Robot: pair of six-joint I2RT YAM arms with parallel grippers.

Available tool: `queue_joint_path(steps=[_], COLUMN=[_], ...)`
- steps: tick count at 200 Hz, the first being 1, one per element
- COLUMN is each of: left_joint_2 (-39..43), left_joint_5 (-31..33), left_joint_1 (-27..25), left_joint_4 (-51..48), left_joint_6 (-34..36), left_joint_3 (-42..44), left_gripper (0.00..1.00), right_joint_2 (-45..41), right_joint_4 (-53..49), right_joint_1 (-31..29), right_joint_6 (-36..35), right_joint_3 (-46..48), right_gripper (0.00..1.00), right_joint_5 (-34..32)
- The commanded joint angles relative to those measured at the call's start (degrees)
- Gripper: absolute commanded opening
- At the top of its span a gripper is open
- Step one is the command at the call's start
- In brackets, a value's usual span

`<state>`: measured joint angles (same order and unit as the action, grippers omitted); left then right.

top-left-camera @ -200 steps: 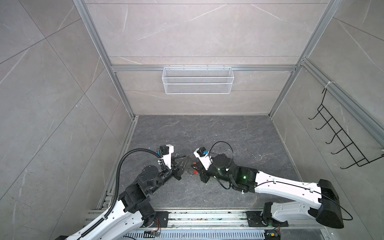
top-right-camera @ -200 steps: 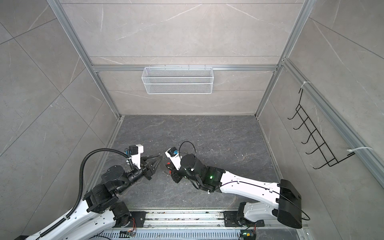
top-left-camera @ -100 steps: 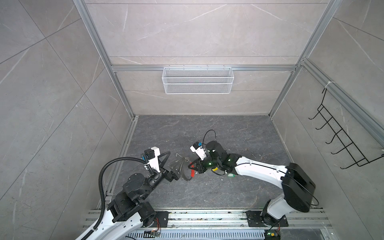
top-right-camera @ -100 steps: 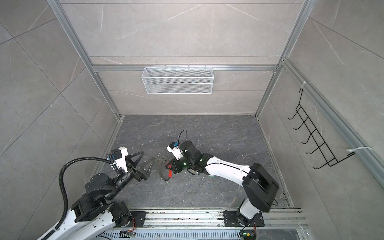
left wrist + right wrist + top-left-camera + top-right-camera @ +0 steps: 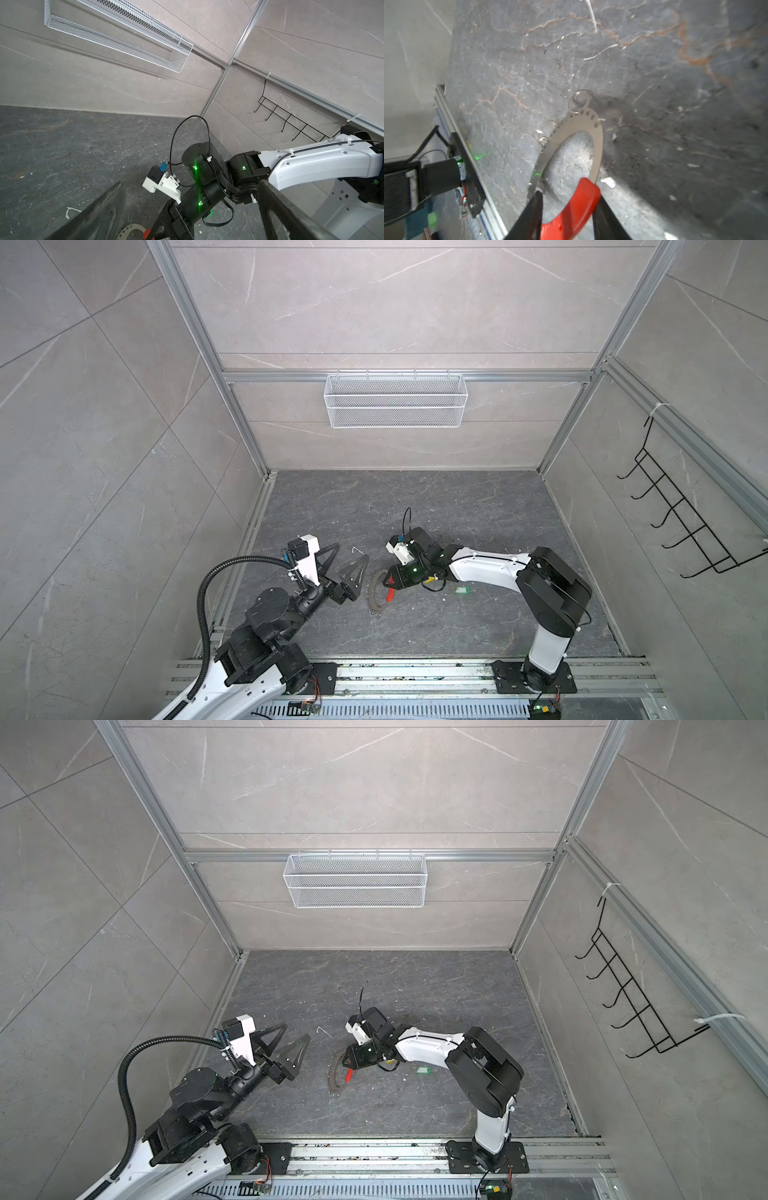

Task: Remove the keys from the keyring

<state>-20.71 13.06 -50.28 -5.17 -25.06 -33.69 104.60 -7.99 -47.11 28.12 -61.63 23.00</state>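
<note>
1. Right wrist view: the right gripper (image 5: 568, 196) straddles the red segment (image 5: 577, 205) of the keyring (image 5: 598, 141), with its jaws partly apart. Whether they pinch it, I cannot tell.
2. In both top views the keyring lies flat on the table (image 5: 415, 626), left of centre and nearer the front edge. Only small wire loops (image 5: 579, 99) show in its holes.
3. The green key (image 5: 461, 591) lies loose, well apart from the ring. The yellow key (image 5: 428, 578) shows beside the right wrist, partly hidden.
4. The left gripper (image 5: 352, 551) is spread wide and empty, near the ring but apart from it.
5. This looks like letting go. Open fully, then lift straight up so neither finger drags the red segment. Check that the yellow key is truly free.
</note>
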Motion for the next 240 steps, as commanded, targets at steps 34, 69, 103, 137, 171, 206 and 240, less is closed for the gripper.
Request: queue_joint_path(steps=[34, 69, 103, 137, 171, 206, 240], left_joint_2=[-0.7, -3.7, -13.6, -21.1, -27.0, -42.1, -54.2], left_joint_5=[0.7, 1.4, 12.3, 22.2, 20.7, 30.3, 23.6], left_joint_1=[-0.3, -0.3, -0.2, 5.0, 22.6, 31.8, 41.3], left_joint_4=[1.5, 4.2, 7.4, 15.8, 12.5, 14.4, 19.6], left_joint_6=[0.8, 2.0, 7.4, 11.6, 6.9, 13.6, 16.1], left_joint_3=[0.0, 0.2, -1.5, 0.5, 0.5, -2.4, -1.4], left_gripper=[1.0, 1.0, 1.0, 1.0, 1.0, 1.0, 1.0], right_joint_2=[-6.4, -19.3, -31.6, -41.1, -48.1, -49.6, -52.2], right_joint_4=[-6.8, -2.4, 0.1, 1.7, 4.1, 3.4, 2.1], right_joint_1=[-0.1, -0.2, -0.1, -0.1, -0.2, -0.1, -0.2], right_joint_6=[0.8, -0.4, -2.7, -2.0, -2.0, -1.7, -2.1], right_joint_3=[0.5, 7.5, 12.4, 16.8, 20.8, 20.9, 21.4], right_gripper=[0.61, 0.67, 0.68, 0.7, 0.78, 0.84, 0.85], right_joint_5=[-16.3, -21.5, -27.1, -32.7, -36.7, -37.7, -38.8])
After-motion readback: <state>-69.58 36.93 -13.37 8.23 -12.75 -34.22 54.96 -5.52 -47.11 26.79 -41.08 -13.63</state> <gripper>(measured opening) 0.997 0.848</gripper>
